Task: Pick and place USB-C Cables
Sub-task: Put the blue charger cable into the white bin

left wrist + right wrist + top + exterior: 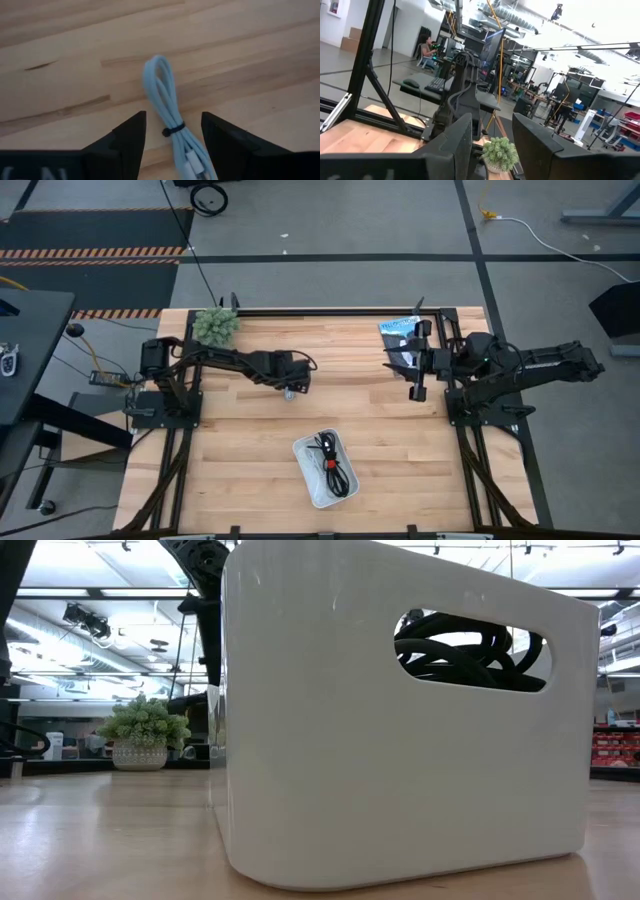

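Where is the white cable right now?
The white cable lies on the wooden table, between the open fingers of the left gripper, up-left of the white tray.

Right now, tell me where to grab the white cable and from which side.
Grip the white cable at its black tie, where the strands are bunched. Come straight down: it lies flat on the table, and the open left gripper already straddles it.

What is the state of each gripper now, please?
Left gripper: open, its fingers on either side of the white cable on the table, not yet closed.
Right gripper: open, holding nothing, raised at the table's right side.
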You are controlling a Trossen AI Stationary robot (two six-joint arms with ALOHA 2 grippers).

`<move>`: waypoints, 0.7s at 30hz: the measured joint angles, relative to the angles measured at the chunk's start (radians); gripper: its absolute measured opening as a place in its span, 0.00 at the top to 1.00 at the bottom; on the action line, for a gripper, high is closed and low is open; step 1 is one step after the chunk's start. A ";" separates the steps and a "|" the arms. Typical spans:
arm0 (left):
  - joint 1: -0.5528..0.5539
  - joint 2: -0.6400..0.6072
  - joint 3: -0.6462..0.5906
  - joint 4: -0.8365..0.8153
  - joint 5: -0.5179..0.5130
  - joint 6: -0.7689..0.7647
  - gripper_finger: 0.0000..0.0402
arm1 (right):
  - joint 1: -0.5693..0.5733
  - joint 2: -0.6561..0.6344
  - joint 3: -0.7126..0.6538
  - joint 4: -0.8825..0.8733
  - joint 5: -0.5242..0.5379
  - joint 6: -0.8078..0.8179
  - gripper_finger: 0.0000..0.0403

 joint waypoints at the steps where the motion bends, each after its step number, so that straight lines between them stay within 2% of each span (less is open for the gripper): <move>1: -0.005 0.010 0.001 0.007 0.000 -0.005 0.51 | 0.000 0.000 0.000 0.002 0.000 0.000 0.63; 6: -0.026 0.071 0.000 0.012 0.018 -0.031 0.57 | 0.001 0.000 0.000 0.002 -0.023 0.009 0.63; 12: -0.028 0.086 0.004 0.013 0.031 -0.020 0.63 | 0.002 0.000 0.000 0.005 -0.036 0.004 0.63; 21: -0.033 0.085 0.003 0.005 0.042 0.021 0.83 | 0.002 0.000 0.000 0.007 -0.037 0.004 0.63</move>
